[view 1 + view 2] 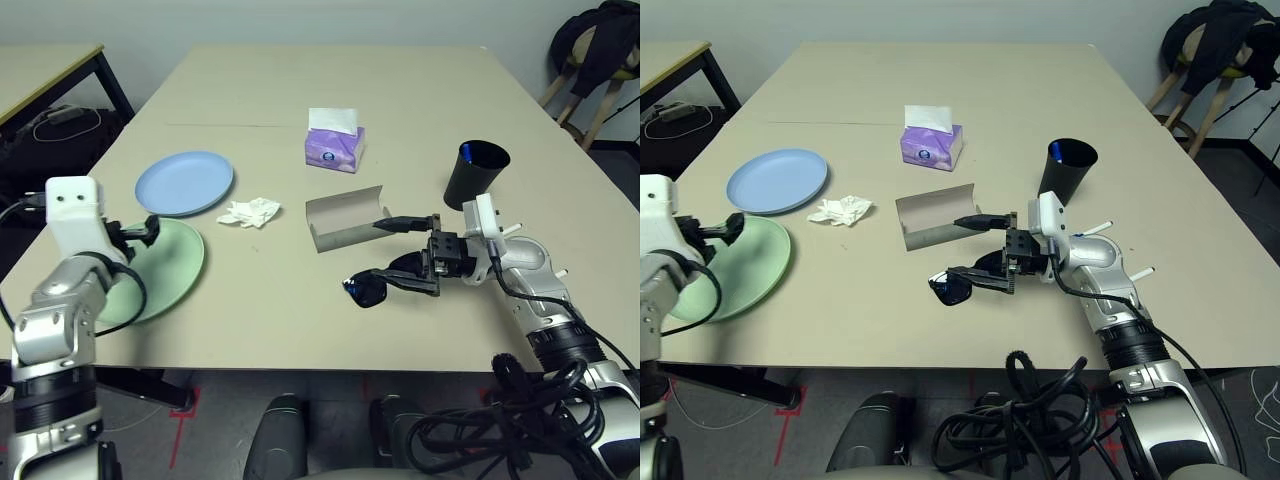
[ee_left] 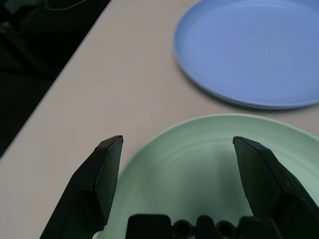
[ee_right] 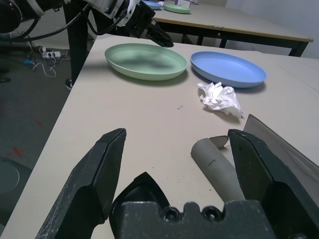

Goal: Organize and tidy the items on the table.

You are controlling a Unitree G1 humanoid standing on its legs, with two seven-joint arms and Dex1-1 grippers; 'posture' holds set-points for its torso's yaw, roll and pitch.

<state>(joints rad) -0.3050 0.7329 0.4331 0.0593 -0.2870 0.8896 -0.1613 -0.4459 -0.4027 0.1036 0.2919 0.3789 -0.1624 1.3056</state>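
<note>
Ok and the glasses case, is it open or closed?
Open: the grey case lies spread, its pale inside showing behind the front part in both eye views.

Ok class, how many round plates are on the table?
2: the pale blue plate lies farther back, the pale green plate nearer, by the table's left edge.

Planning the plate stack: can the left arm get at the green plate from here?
Probably yes: the left gripper hovers over the green plate, fingers open, and nothing lies on it or between them.
</note>
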